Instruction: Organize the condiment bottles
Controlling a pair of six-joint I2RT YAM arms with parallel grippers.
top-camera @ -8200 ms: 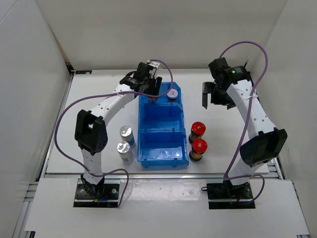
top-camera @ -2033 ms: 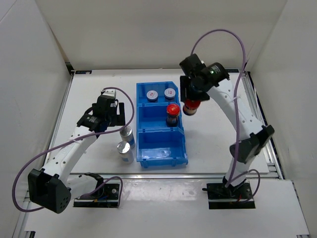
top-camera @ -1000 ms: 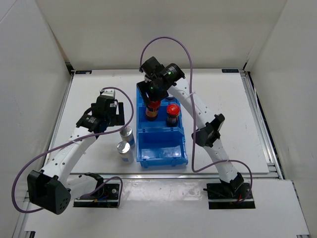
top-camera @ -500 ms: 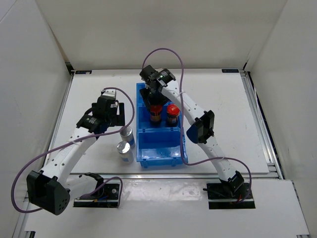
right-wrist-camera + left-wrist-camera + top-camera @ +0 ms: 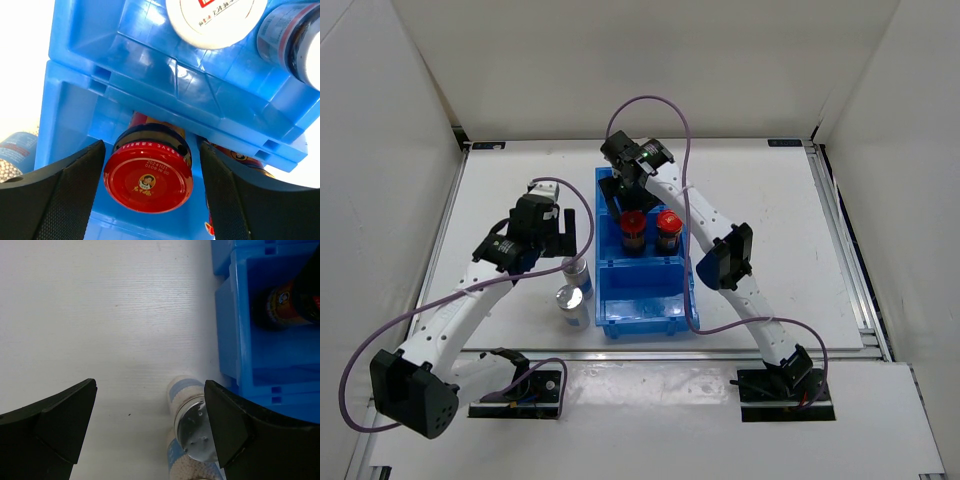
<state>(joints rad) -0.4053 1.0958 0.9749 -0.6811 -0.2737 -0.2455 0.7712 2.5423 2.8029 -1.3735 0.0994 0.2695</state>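
Right wrist | red-capped bottle (image 5: 148,177) lower centre, upright, cap facing lens | right gripper (image 5: 151,145) spread wide, flanking cap | left gripper (image 5: 150,385) apart, empty

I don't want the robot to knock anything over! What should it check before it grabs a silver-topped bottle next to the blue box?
1. Left pincer open: ok.
2. Silver-topped bottle centred between the left pincer's fingers: not ok, it sits close to one finger.
3. Silver-topped bottle standing upright: ok.
4. Red-topped bottles upright in the middle part of the blue box: ok.
5. Nearest part of the blue box free for the next bottle: ok.
6. Right pincer clear of the red top below it: cannot tell, its fingers sit on either side of it.
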